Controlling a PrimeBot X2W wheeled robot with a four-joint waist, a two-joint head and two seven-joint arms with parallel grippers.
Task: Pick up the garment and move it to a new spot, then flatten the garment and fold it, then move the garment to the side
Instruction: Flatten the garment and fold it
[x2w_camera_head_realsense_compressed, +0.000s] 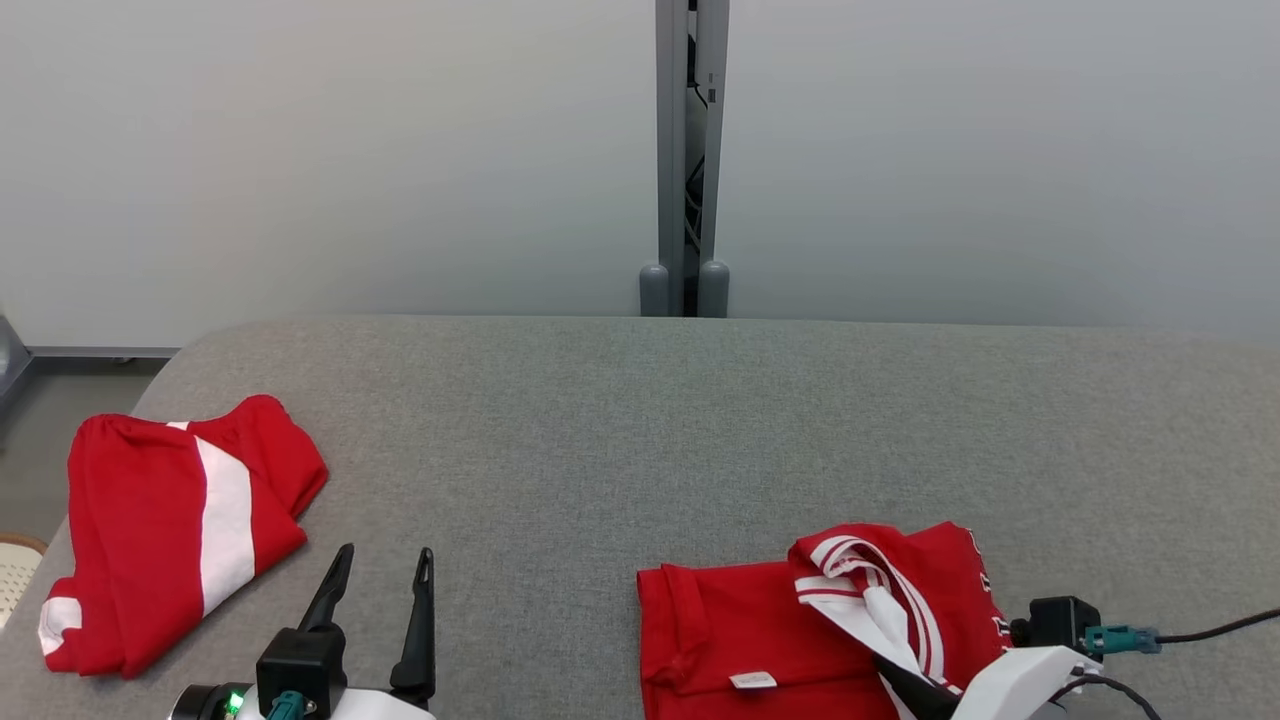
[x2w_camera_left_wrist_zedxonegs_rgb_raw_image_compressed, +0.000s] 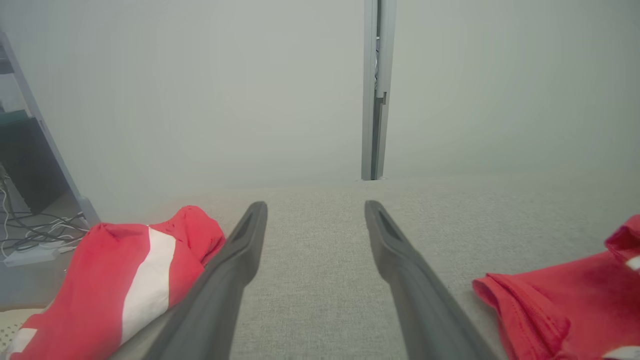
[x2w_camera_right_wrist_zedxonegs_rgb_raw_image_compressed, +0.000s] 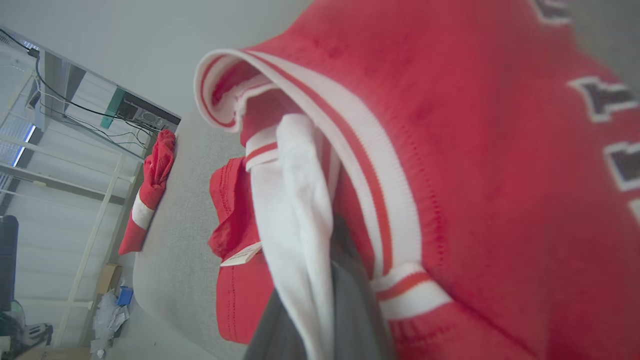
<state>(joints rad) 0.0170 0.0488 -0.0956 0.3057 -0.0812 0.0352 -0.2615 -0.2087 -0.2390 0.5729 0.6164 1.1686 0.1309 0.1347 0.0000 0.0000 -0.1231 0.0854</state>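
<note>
Red white-trimmed garment (x2w_camera_head_realsense_compressed: 760, 630), crumpled

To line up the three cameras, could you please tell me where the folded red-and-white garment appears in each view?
Head view: folded garment at the table's left end.
Left wrist view: lower left.
Right wrist view: small, left of centre.
Shared landmark: the second red jersey with the striped collar.
</note>
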